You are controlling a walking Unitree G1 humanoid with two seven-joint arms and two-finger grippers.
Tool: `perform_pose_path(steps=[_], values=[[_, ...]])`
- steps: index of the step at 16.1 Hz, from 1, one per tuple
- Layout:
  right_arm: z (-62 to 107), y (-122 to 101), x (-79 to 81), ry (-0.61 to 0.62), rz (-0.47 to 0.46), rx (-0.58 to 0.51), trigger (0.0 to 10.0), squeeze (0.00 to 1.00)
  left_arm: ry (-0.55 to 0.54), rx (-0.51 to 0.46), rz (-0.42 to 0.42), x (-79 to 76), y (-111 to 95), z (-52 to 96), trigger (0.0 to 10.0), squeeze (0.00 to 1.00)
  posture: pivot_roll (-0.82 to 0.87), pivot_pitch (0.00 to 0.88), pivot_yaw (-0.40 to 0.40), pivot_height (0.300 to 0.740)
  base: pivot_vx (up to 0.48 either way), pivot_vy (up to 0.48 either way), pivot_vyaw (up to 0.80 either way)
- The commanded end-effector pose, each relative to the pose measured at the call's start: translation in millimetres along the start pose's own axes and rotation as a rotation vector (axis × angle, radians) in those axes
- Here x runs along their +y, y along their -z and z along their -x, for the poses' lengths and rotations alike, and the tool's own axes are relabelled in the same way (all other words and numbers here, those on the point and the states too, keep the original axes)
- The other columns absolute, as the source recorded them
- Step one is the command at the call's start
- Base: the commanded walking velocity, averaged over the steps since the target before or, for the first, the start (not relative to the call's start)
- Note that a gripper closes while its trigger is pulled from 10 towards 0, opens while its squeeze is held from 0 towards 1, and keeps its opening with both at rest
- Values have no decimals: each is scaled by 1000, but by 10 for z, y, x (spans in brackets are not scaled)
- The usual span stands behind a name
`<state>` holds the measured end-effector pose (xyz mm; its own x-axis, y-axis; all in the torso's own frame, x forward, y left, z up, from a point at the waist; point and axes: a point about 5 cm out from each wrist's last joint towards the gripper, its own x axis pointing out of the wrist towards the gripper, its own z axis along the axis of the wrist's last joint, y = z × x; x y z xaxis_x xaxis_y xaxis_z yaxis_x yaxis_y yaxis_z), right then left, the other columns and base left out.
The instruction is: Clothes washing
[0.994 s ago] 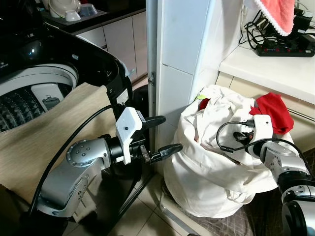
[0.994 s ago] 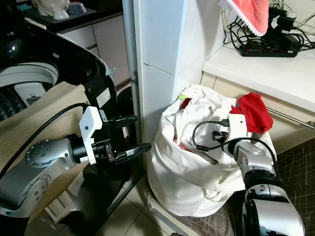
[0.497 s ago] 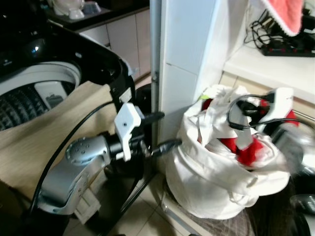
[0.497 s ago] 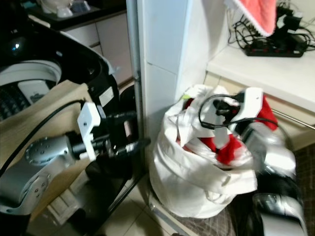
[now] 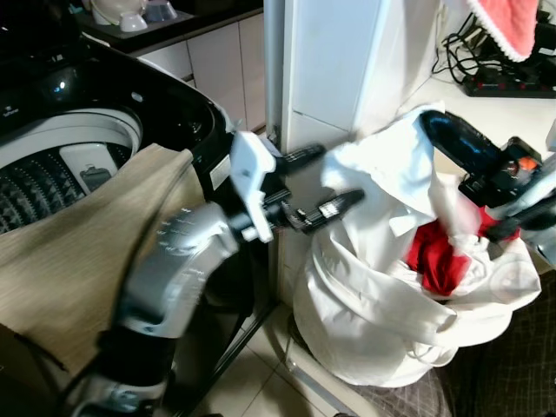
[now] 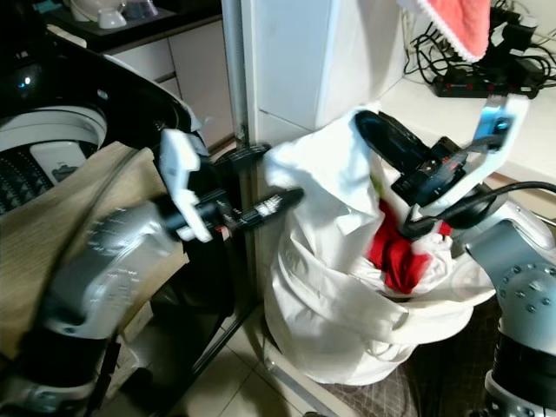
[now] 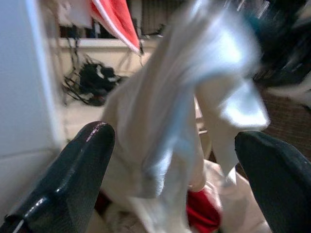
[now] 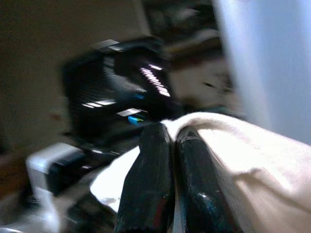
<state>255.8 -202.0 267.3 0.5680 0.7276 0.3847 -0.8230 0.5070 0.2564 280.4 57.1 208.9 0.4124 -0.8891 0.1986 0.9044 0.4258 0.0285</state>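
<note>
A white laundry bag (image 5: 373,321) stands on the floor by the pillar, with a red garment (image 5: 432,258) inside it. My right gripper (image 5: 436,127) is raised over the bag, shut on a white garment (image 5: 391,165) that hangs from it; the right wrist view shows the fingers (image 8: 156,150) pressed together on the cloth. My left gripper (image 5: 334,178) is open beside the hanging garment, which lies ahead of its spread fingers (image 7: 92,141) in the left wrist view. The open top-loading washing machine (image 5: 61,165) is at my left.
A beige wooden board lies in front of the washer. A white tiled pillar (image 5: 334,61) rises between washer and bag. Behind the bag is a counter (image 5: 486,109) with a power strip (image 5: 512,87) and cables; a pink towel (image 5: 504,22) hangs above.
My right gripper came up out of the bag, pulling the white garment with it. My left arm rose and swung right toward the garment. The red garment now lies exposed in the bag.
</note>
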Motion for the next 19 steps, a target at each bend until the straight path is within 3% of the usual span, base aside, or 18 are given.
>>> perform_pose_path(steps=[1,4,8,9,10,11,12,19], values=[[-24,-88,139,-72,-15,-33,0,0,48,-32,-19,-40,-62,-110,10000,1000,-115,0,27,740,0,0,0],[-54,-36,214,-117,-51,-1,0,0,143,-145,107,-192,-161,-272,10000,1000,-114,0,22,740,0,0,0],[-67,37,208,-91,-72,31,0,0,198,-190,125,-302,-188,-359,10000,1000,-106,0,15,740,0,0,0],[-79,42,222,-91,-81,32,0,0,214,-192,118,-349,-143,-381,10000,867,-106,0,15,740,0,0,0],[-80,43,224,-92,-83,32,0,0,220,-193,131,-356,-135,-383,9647,467,-106,0,15,740,0,0,0],[-81,46,227,-92,-83,33,0,0,220,-195,138,-359,-134,-380,9647,467,-108,0,20,740,0,0,0],[-77,58,221,-82,-79,40,0,0,210,-203,169,-353,-136,-367,0,0,-108,0,22,740,0,0,0],[-72,95,169,-26,-81,47,0,0,228,-257,245,-334,-192,-258,0,0,-97,0,19,740,0,0,0]])
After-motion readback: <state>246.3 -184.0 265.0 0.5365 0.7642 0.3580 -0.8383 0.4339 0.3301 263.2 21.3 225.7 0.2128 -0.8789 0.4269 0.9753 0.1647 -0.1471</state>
